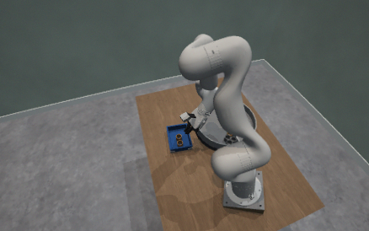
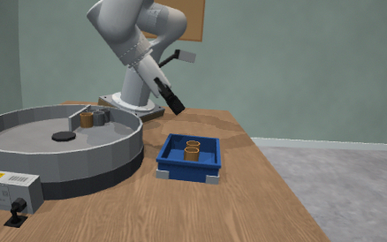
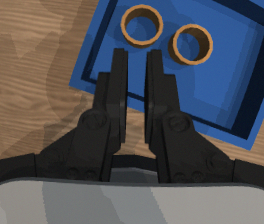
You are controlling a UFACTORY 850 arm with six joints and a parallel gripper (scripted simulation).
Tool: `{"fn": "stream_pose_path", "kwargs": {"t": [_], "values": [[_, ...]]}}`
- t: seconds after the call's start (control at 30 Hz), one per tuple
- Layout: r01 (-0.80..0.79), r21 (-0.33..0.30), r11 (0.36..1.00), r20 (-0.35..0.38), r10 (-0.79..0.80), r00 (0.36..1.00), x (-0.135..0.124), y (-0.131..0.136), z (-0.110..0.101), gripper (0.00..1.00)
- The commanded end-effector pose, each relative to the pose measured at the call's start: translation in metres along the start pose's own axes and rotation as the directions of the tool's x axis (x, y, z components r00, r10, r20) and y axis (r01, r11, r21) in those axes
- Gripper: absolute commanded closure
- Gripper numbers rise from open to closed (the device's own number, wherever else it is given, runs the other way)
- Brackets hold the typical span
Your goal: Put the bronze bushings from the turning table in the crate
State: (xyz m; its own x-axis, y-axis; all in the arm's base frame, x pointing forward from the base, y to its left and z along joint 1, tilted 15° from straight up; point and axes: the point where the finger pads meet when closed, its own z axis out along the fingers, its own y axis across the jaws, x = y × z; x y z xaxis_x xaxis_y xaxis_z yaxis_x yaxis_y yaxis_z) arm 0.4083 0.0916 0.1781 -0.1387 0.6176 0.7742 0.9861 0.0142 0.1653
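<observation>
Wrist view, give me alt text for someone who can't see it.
A black pincer, nearly closed and holding nothing, hangs over the near edge of a blue crate on a wooden table. Two bronze bushings stand upright inside the crate.

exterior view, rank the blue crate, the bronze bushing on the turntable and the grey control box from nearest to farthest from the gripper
1. Blue crate, below the gripper.
2. Bronze bushing, left, on the turning table.
3. Grey control box, far lower left.
</observation>
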Motion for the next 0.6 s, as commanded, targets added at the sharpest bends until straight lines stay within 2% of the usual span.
{"fn": "stream_pose_path", "kwargs": {"t": [0.0, 0.43, 0.5, 0.53, 0.57], "values": [[0.004, 0.0, 1.0, -0.001, -0.004, 1.0, -0.029, -0.014, -0.026, 0.9], [0.004, 0.0, 1.0, -0.001, -0.004, 1.0, -0.107, -0.053, -0.091, 0.9], [0.004, 0.0, 1.0, -0.001, -0.004, 1.0, -0.107, -0.053, -0.091, 0.9], [0.004, 0.0, 1.0, -0.001, -0.004, 1.0, -0.125, -0.063, -0.106, 0.9], [0.004, 0.0, 1.0, -0.001, -0.004, 1.0, -0.129, -0.065, -0.109, 0.9]]}}
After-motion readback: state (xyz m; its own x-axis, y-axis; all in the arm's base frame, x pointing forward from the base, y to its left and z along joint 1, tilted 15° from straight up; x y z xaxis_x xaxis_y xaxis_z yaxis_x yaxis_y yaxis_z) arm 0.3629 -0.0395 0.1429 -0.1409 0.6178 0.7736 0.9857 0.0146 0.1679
